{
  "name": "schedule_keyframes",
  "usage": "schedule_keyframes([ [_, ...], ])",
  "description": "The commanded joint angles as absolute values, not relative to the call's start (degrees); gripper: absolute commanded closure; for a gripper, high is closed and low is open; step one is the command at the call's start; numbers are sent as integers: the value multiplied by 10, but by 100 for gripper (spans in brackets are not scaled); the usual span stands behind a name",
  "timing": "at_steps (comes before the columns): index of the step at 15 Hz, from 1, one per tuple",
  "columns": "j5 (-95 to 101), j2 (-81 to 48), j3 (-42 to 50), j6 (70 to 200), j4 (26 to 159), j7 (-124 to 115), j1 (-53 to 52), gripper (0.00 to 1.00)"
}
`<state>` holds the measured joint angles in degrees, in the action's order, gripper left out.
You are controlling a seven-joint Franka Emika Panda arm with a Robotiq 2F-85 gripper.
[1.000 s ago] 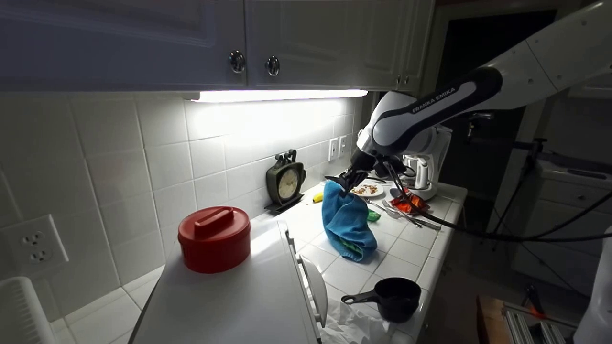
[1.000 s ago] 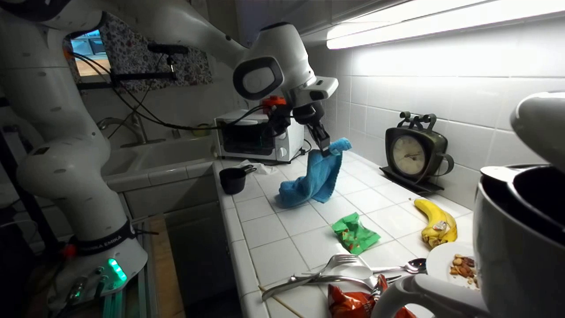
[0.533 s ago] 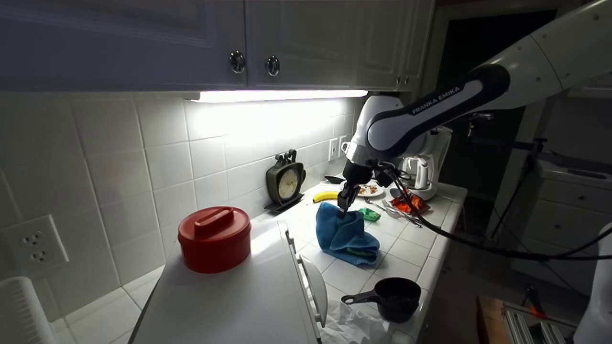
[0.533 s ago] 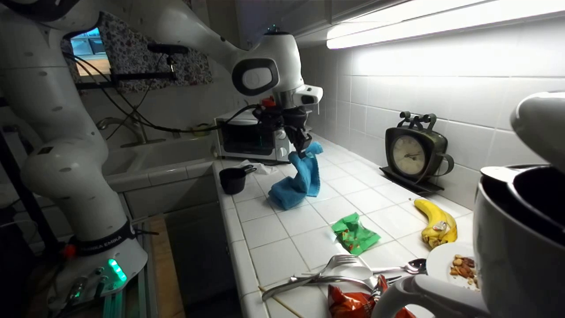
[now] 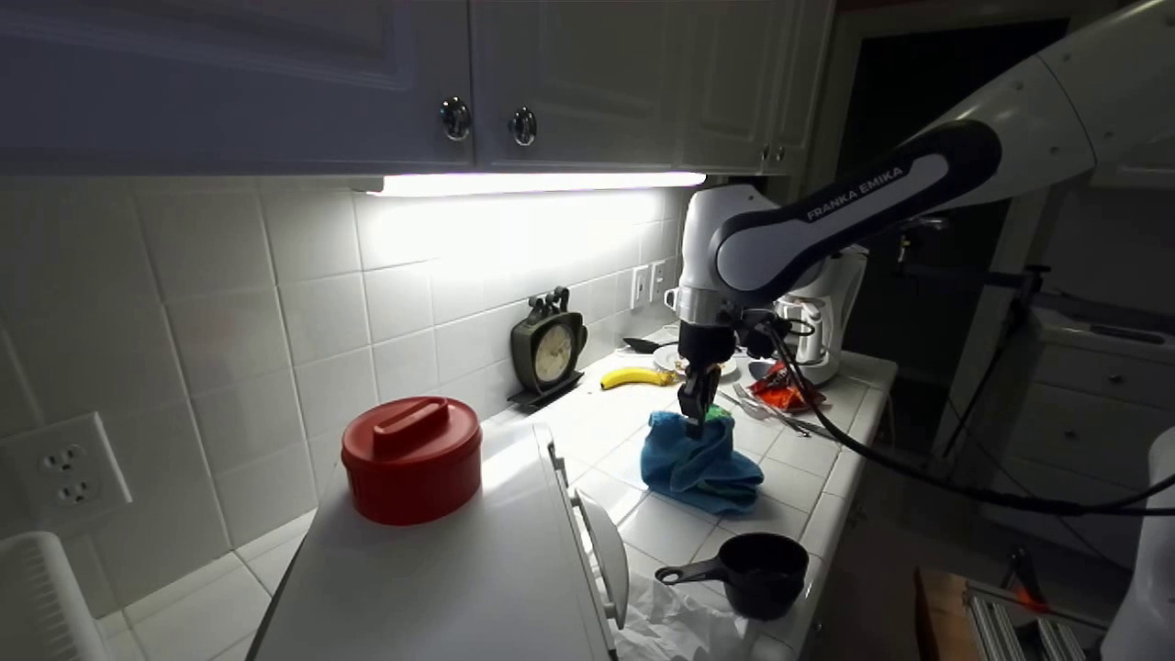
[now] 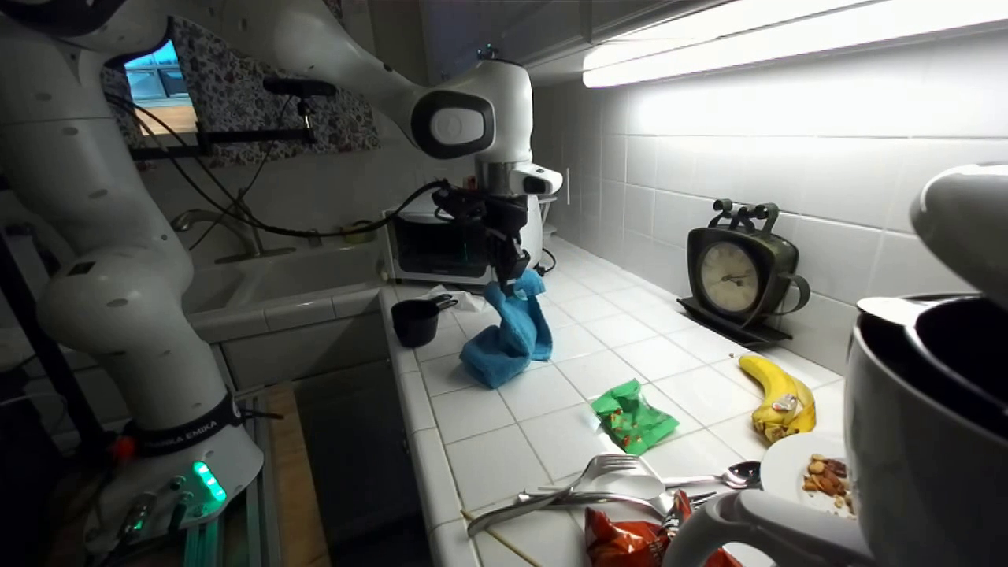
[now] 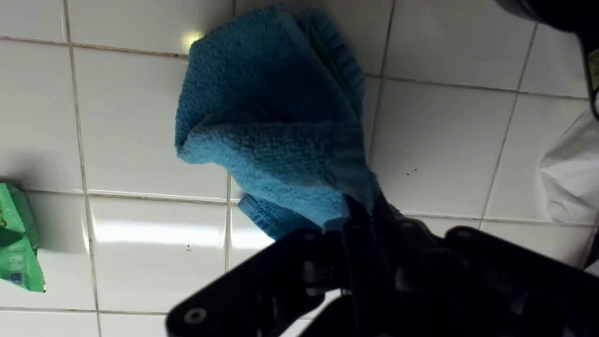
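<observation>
In an exterior view, the towel [image 6: 510, 343] is pinched at its top by the tightly closed claw [image 6: 510, 287] — the pot [image 6: 414, 324] seen at nine o'clock, the packet [image 6: 639, 422] at four.

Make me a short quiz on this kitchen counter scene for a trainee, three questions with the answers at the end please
1. What is the black robot hand gripping?

2. True or false: the round red plastic container stands on top of the white metal toaster oven.

3. What colour is the crumpled, shiny packet at the left edge of the wrist view?
A) Orange
B) Green
C) Black

Key:
1. A blue terry-cloth towel.
2. True.
3. B.
</observation>
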<state>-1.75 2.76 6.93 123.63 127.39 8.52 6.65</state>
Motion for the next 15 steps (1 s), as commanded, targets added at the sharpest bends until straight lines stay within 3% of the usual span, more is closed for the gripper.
schedule_keyframes([
  [1,13,40,65,1200,1278,22,66,94],
  [2,13,39,65,1192,1277,12,65,93],
  [3,15,38,64,1184,1276,-2,65,72],
  [6,10,39,62,1156,1273,-32,64,60],
  [14,1,38,56,1078,1265,-78,61,3],
  [15,1,37,56,1073,1264,-83,61,1],
])
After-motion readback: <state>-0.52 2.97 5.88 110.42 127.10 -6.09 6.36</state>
